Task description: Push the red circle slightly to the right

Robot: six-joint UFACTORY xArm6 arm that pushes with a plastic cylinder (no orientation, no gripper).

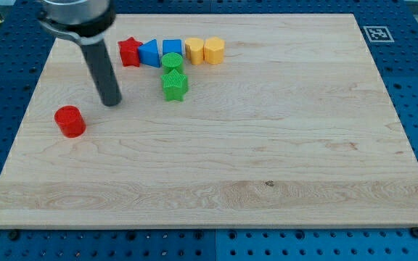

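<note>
While my tip rested on the wooden tabletop, the red circle sat just to its near left, apart from it. No gripper was fitted, so no grip state could be told. Along the far edge stood a row: a red star, a blue triangle-like block, a blue block and two yellow blocks. Two green blocks lay just nearer. A black-and-white marker tag occupied the far right corner; no writing was legible.
</note>
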